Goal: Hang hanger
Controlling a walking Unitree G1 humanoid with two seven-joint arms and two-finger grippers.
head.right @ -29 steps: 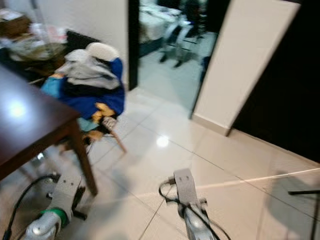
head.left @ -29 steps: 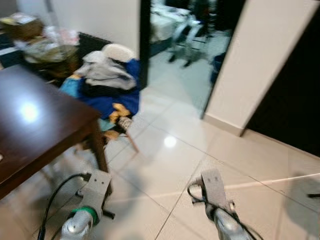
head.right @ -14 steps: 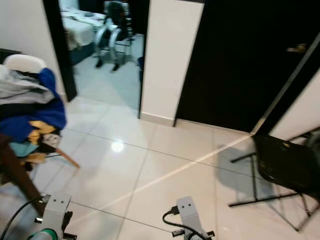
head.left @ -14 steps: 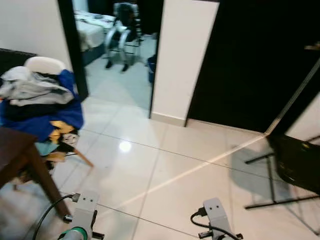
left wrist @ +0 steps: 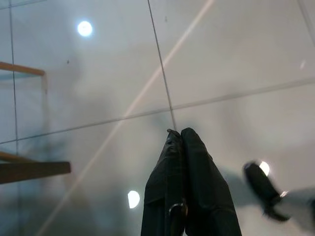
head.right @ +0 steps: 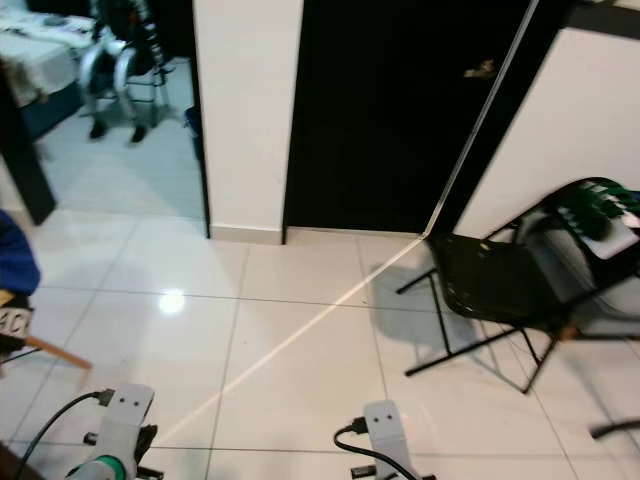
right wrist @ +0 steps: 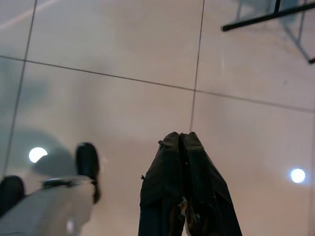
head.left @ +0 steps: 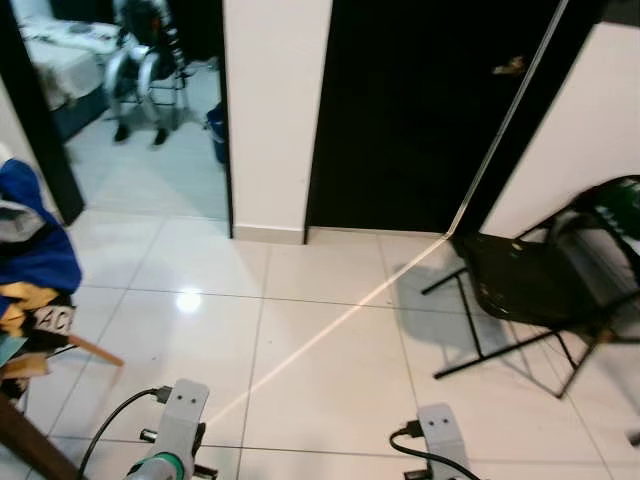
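Both arms hang low in front of me over the pale tiled floor (head.left: 320, 340). In the left wrist view my left gripper (left wrist: 179, 132) points down at the tiles, its black fingers pressed together with nothing between them. My right gripper (right wrist: 181, 135) is likewise shut and empty above the floor. The silver wrists show at the bottom of the eye views, the left arm (head.left: 180, 412) and the right arm (head.left: 437, 430). A black folding chair (head.left: 525, 285) stands at the right, with a green and white item (head.right: 598, 208) lying on its back part.
A white wall pillar (head.left: 275, 110) stands ahead beside a dark door (head.left: 400, 110). To the left, an open doorway leads to a bedroom with a metal frame (head.left: 145, 70). A pile of clothes (head.left: 25, 262) and a dark table corner (head.left: 20, 440) sit at the far left.
The camera has swung right: the table and clothes pile slid off to the left and the black folding chair came fully into view. Both arms still hang as before.
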